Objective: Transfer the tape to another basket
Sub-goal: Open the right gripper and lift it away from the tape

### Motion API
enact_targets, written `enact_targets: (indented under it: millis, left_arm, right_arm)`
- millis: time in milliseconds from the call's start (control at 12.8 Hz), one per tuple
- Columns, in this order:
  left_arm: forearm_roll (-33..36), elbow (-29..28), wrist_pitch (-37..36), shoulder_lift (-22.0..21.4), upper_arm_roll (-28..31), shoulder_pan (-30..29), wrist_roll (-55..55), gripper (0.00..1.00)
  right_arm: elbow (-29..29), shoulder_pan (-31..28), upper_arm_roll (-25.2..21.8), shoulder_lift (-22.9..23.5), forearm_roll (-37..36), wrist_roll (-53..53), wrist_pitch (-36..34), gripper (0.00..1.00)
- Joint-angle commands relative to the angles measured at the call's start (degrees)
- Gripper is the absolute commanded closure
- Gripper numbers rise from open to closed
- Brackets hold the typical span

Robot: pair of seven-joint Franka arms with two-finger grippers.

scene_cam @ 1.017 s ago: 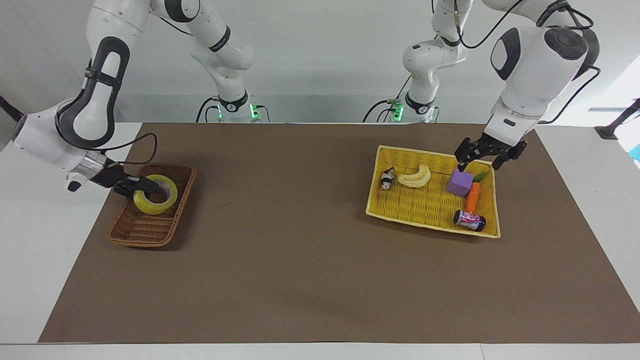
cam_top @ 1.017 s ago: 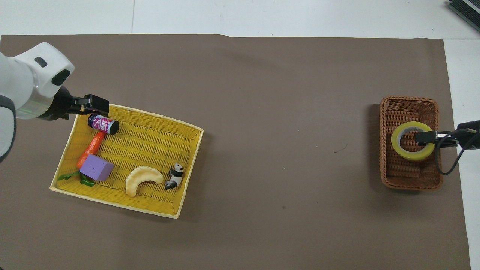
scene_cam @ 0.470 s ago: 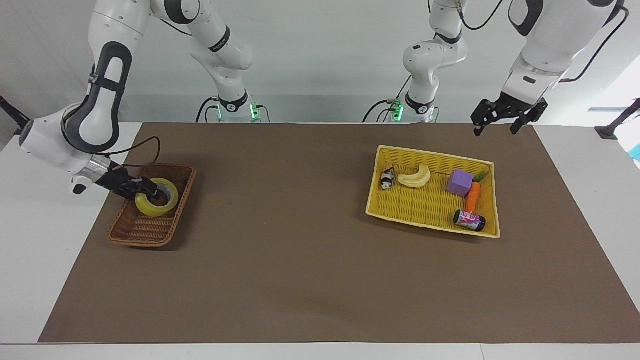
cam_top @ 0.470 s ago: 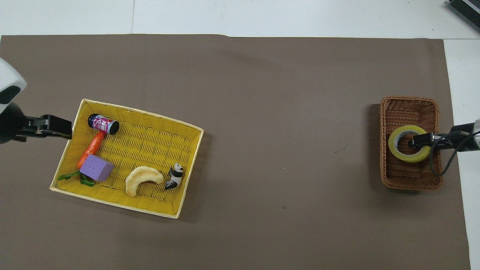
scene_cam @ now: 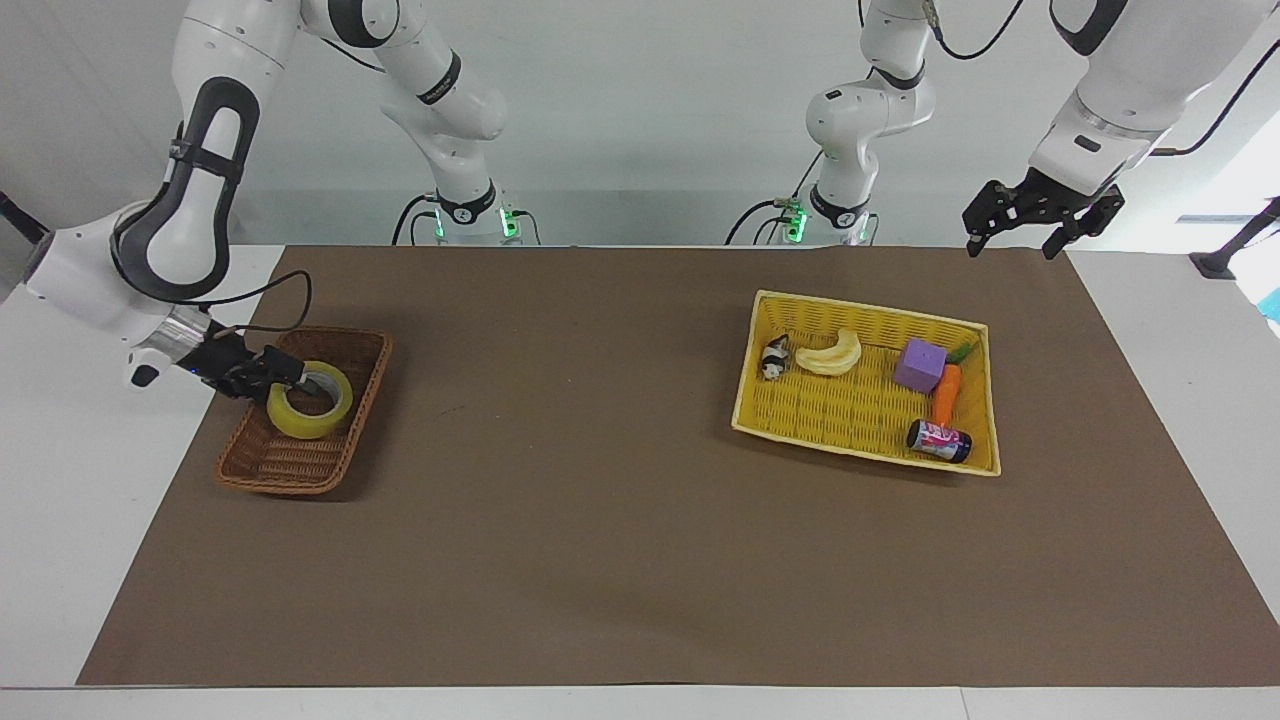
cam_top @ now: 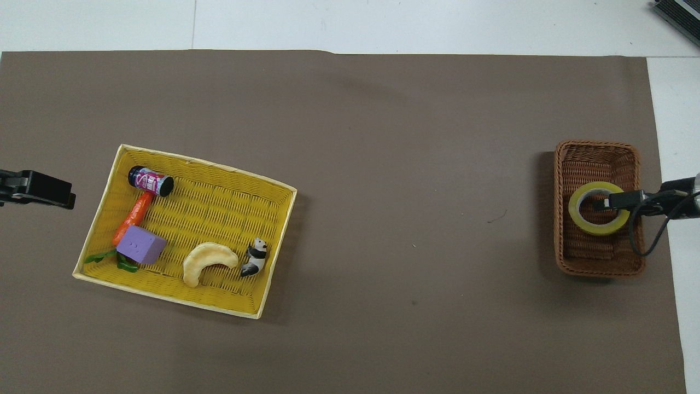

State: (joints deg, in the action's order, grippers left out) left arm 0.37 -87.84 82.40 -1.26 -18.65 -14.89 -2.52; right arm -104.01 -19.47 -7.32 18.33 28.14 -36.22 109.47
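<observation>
**Tape lies in the wicker basket, right tool at its core**

We see a white table (scene_cam: pixel 60 520) covered for most of its width by a dull brown mat (scene_cam: pixel 600 520). A pale grey wall stands where the two arm bases are mounted.

We start at the right arm's end of the table. The small dark brown wicker basket (scene_cam: pixel 265 465) sits on the mat near the mat's edge. The tape (scene_cam: pixel 300 425) lies inside it, hole upward, around the middle. The right tool (scene_cam: pixel 290 378) reaches in over the basket's rim, its tip at the roll's grey core. We cannot tell whether it is spread or closed, nor whether it grips the roll. A black cable from the right arm loops over the rim beside it.

A broad stretch of mat separates this basket from the yellow woven basket (scene_cam: pixel 850 405), which is well apart, toward the left arm's end. In the yellow basket lie:
- a small panda figure (scene_cam: pixel 773 360);
- a pale banana (scene_cam: pixel 832 353) just beside the panda;
- a purple block (scene_cam: pixel 920 365);
- a carrot (scene_cam: pixel 946 392) touching the block;
- a small dark can with a pink label (scene_cam: pixel 938 441) at the carrot's tip.

The left tool (scene_cam: pixel 1012 240) hangs raised over the mat's edge at the left arm's end, outside the yellow basket. Its jaws are wide and hold nothing.
</observation>
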Motion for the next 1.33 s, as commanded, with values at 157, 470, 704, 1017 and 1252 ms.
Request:
enact_targets:
  millis: [157,470,704,1017,1252]
  left_arm:
    - [1.0,1.4,-0.7,0.4,-0.4,-0.3,-0.7,0.00]
    - [0.9,1.4,-0.7,0.4,-0.4,-0.4,-0.8,0.00]
    - [0.9,0.8,-3.7,-0.1,0.9,1.3,-0.7,0.00]
    - [1.2,0.7,-1.5,-0.2,14.7,14.8,-1.2,0.00]
    - [1.2,0.6,-0.1,-0.1,21.3,22.2,-1.1,0.00]
  right_arm:
    - [8.8,4.2,0.4,-1.5,-6.9,3.8,0.9,0.00]
    - [12.7,9.5,0.3,-3.8,-18.4,17.2,0.5,0.00]
    - [12.3,14.5,0.6,-8.6,-24.5,29.4,-2.8,0.00]
    - [12.6,18.2,0.7,-13.2,-26.7,36.5,-10.2,0.00]
    - [12.8,18.1,0.3,-17.6,-27.0,37.0,-15.3,0.00]
